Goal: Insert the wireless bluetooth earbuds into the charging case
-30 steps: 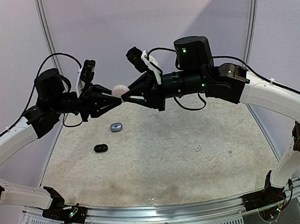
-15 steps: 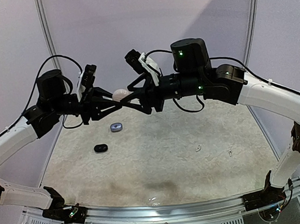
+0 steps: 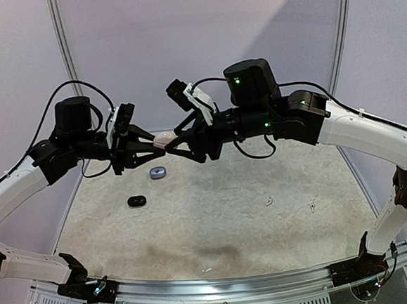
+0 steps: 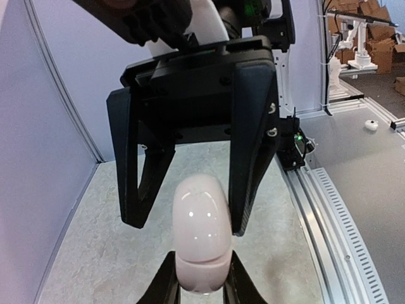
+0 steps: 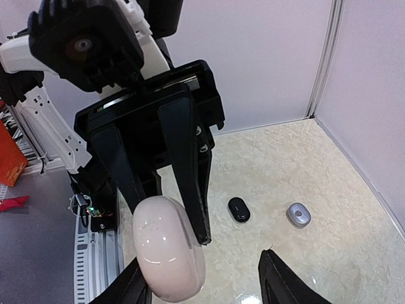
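Both arms are meeting in mid-air above the table (image 3: 266, 231), well off its surface.

- The left gripper (image 4: 201, 278) is pinching the lower end of the charging case (image 4: 199, 228), a pale, glossy egg shape. Its jaws are nearly together and clamped firmly on the shell. The case is pointing end-on toward the other arm, most likely so the free end is offered up for a second grip.
- The right gripper (image 5: 202, 278) is standing wide apart and has hold of nothing. Its fingers are straddling the free end of the case. In its own wrist view the shell is lying close to one finger, with a clear gap to the other.
- A seam is running round the case near the clamped end, and the lid is looking closed (no bud or socket is showing).
- A black oval piece (image 3: 137, 200) and a grey oval piece (image 3: 158, 172) are lying on the table below the left arm, near each other but apart. They are looking more like small cases than buds.
- A few pale specks (image 3: 269, 202) are lying right of centre. These are likely the earbuds, but they are too small to be sure.

Judgement: the step in hand is opening the lid. One arm is bracing the body while the other is setting up to take the top. Loading has not begun. The shell is slick and rounded, so an off-centre squeeze could make it squirt out of the clamp.
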You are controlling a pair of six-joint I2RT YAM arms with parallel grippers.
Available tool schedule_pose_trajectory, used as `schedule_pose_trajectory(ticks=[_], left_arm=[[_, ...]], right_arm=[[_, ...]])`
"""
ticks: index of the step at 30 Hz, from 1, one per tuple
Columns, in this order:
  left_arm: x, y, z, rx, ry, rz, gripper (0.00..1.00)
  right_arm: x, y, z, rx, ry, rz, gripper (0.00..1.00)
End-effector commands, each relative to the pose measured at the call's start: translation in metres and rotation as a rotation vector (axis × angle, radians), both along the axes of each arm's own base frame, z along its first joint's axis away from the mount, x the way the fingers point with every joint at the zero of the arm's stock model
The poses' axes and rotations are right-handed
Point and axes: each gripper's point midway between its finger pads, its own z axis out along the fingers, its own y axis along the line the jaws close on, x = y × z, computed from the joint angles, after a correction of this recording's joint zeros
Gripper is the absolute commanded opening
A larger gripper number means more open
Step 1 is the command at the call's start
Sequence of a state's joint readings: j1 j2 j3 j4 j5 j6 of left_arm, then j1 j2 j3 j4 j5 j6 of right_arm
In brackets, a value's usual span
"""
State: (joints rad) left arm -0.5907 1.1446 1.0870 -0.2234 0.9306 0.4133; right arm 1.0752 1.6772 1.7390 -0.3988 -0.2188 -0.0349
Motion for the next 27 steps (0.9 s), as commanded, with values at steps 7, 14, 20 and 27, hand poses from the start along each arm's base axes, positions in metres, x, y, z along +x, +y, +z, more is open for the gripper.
schedule_pose_trajectory(ticks=[7,14,20,27], left_arm=[[-0.029,0.004,-0.017,0.059,0.032,-0.116,0.00],[-0.030,0.004,-0.022,0.069,0.043,-0.120,0.00],[-0.031,0.005,-0.029,0.087,0.047,-0.122,0.00],[-0.031,0.005,-0.034,0.097,0.041,-0.121,0.00]], right_arm=[[0.046,-0.014,0.039,0.117,-0.029,-0.187,0.57],[0.050,-0.018,0.045,0.141,-0.013,-0.201,0.57],[0.053,-0.020,0.044,0.142,-0.004,-0.214,0.57],[0.053,-0.020,0.044,0.144,0.006,-0.213,0.57]])
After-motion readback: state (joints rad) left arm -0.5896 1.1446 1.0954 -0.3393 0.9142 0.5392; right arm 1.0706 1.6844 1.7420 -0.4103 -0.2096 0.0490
